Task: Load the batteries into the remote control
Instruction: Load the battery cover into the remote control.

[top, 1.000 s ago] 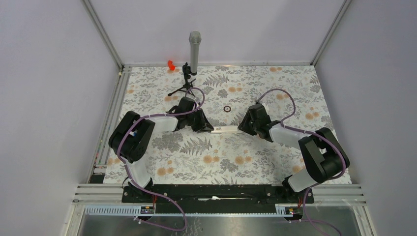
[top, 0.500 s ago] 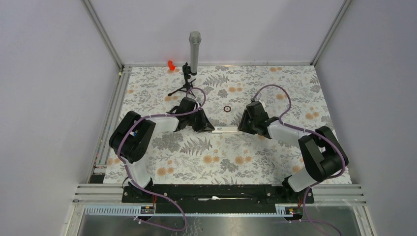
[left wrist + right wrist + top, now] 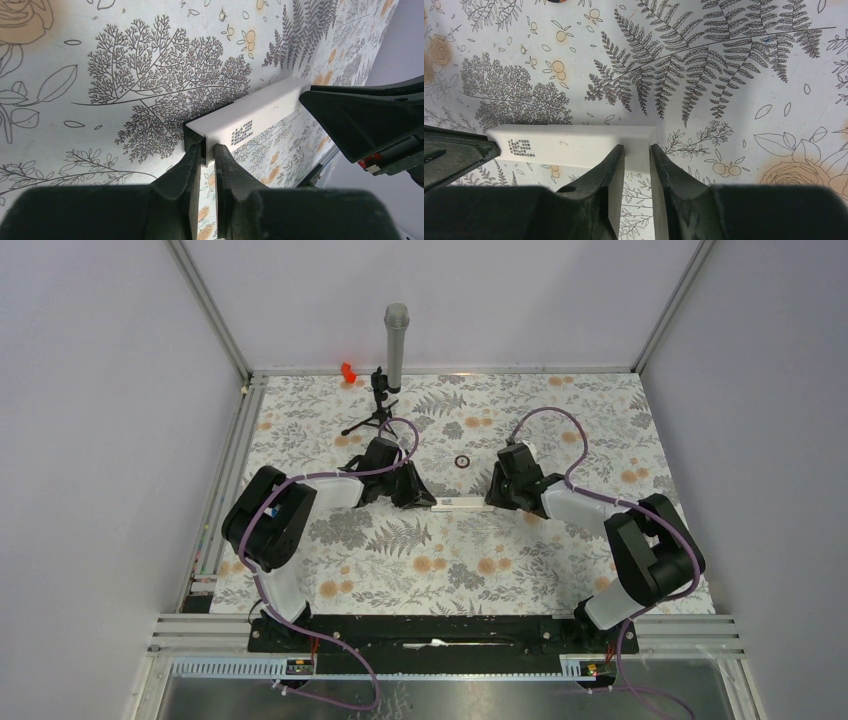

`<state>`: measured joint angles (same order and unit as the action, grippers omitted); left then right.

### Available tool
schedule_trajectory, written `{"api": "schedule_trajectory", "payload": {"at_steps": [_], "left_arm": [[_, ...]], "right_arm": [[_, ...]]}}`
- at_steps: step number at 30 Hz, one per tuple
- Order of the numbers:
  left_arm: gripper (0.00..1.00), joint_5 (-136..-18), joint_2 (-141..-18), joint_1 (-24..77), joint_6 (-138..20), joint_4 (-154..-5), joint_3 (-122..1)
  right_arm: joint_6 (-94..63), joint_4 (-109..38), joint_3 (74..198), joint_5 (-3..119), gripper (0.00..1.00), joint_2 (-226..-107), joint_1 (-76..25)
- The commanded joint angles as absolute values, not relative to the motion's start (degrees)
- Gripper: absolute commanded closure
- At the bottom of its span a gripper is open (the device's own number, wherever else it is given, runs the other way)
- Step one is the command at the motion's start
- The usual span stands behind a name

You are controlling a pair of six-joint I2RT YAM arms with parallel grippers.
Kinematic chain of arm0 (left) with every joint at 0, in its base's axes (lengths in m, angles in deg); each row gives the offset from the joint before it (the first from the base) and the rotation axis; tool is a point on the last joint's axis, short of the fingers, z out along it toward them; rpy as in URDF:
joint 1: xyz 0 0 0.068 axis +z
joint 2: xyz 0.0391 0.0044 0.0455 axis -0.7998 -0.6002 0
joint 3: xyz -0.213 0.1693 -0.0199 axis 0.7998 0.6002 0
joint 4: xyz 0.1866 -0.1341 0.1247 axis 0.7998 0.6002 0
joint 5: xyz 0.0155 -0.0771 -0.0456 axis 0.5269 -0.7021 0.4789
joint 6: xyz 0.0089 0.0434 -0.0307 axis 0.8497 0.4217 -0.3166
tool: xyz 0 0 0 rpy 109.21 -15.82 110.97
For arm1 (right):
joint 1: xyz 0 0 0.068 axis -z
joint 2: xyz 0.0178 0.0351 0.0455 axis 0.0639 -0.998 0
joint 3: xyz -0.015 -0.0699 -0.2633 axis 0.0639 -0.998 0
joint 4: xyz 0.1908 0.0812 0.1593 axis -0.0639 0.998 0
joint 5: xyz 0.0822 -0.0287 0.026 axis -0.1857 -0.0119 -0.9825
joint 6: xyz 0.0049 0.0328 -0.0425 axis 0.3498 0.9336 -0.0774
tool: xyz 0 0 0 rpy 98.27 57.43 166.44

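two grippers (image 3: 207, 150) (image 3: 636, 152), remote control (image 3: 574, 145) ends seemingly pinched

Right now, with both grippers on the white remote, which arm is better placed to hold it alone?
Probably left: the left gripper pinches the remote control tightly at its marked end; the right gripper closes wider on the other end.

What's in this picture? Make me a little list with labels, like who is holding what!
remote control: white bar with a small grey mark, in the middle of the table
left gripper: shut on one end of the remote control
right gripper: shut on the other end
batteries: not in sight
other things: microphone on a small stand, small dark ring, red piece at the far edge
table: leaf and flower pattern
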<state>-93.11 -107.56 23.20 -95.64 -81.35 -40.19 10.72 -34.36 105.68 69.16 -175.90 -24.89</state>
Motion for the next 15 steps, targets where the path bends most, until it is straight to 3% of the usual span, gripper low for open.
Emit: {"api": "schedule_trajectory", "payload": {"at_steps": [1,15], "left_arm": [[1.0,-92.31,-111.09,21.66,-95.13,-77.0,-39.07],[1.0,-91.69,-110.46,21.82,-95.59,-77.02,-39.16]], "right_arm": [[10.7,-31.43,103.9,69.0,0.81,-179.86,-28.63],[15.01,-35.47,96.61,68.12,0.77,-181.41,-30.41]]}}
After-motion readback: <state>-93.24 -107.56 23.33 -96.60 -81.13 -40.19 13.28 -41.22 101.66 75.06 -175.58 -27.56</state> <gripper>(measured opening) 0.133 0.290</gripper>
